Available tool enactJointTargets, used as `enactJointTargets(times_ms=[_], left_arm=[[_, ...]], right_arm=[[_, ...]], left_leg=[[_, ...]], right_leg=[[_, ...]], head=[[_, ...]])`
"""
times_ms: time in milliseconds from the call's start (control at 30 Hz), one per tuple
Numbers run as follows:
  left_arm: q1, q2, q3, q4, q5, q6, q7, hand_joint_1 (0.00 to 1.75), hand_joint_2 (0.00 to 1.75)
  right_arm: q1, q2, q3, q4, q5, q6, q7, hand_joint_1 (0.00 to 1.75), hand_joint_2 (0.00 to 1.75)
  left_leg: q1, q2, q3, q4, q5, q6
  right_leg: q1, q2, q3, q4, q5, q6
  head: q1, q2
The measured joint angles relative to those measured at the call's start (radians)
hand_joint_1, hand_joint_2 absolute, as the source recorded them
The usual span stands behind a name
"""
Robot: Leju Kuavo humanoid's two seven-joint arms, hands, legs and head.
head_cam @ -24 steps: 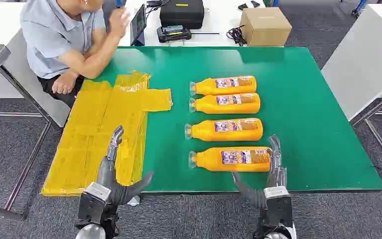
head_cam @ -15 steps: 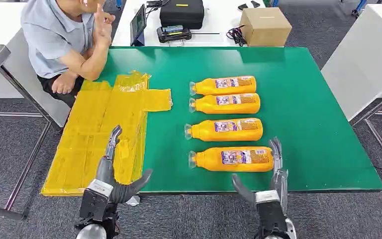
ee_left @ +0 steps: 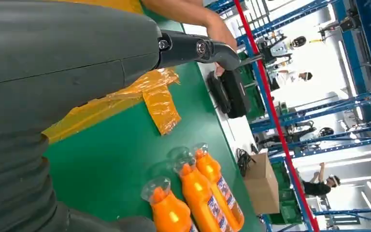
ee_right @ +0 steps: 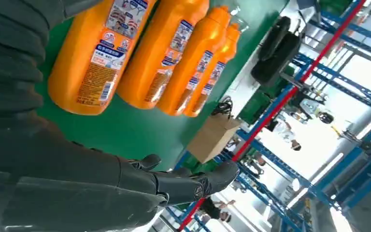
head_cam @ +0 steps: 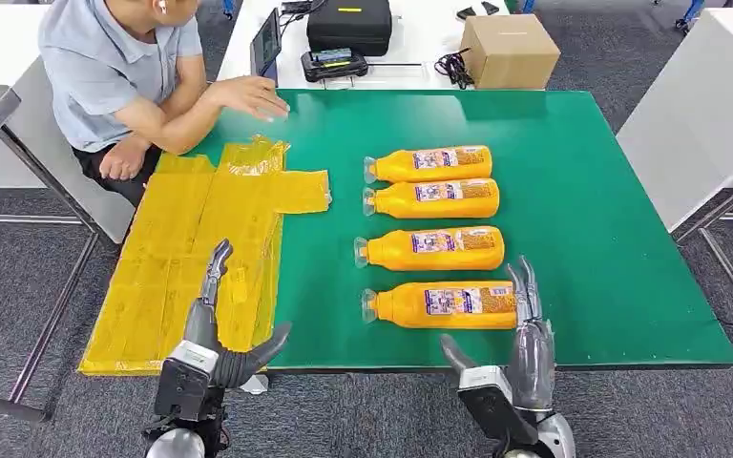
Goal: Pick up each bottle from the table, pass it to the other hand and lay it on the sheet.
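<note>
A person (head_cam: 119, 72) sits at the far left corner of the green bench (head_cam: 592, 219), one hand (head_cam: 253, 95) raised over its far edge. The yellow sheet (head_cam: 191, 258) lies along the left part of the bench, overhanging its left edge. The left hand (head_cam: 219, 329) hovers over the near end of the sheet, fingers (head_cam: 215, 272) extended and apart, thumb spread to the side, holding nothing. Four orange bottles lie on their sides in a column near the bench centre, caps pointing toward the sheet: the far bottle (head_cam: 429, 163) touches the second bottle (head_cam: 432, 198); the third bottle (head_cam: 430, 248) lies apart from it; the nearest bottle (head_cam: 442, 305) lies closest to the front edge. The right hand (head_cam: 511, 358) sits at the front edge, just beside the base end of the nearest bottle, fingers (head_cam: 525, 286) straight and apart, thumb spread, gripping nothing. Behind the bench, on a white table, stand a black case (head_cam: 348, 24) and a cardboard box (head_cam: 509, 50).
</note>
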Motion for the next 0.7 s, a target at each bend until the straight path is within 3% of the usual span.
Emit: enactJointTargets(times_ms=[233, 700], left_arm=[[-0.030, 0.000, -0.008, 0.024, -0.047, -0.022, -0.012, 0.00, 1.75], [-0.062, 0.000, -0.027, 0.091, -0.035, -0.049, -0.018, 0.00, 1.75]], right_arm=[[-0.088, -0.036, 0.037, 0.043, 0.348, -0.057, 0.170, 0.00, 1.75], [-0.209, -0.150, 0.078, 0.166, 0.437, -0.040, 0.261, 0.00, 1.75]], left_leg=[[0.000, 0.000, 0.000, 0.000, 0.001, 0.000], [0.000, 0.000, 0.000, 0.000, 0.001, 0.000]], right_leg=[[0.000, 0.000, 0.000, 0.000, 0.000, 0.000], [0.000, 0.000, 0.000, 0.000, 0.000, 0.000]], head=[[0.000, 0.000], [0.000, 0.000]])
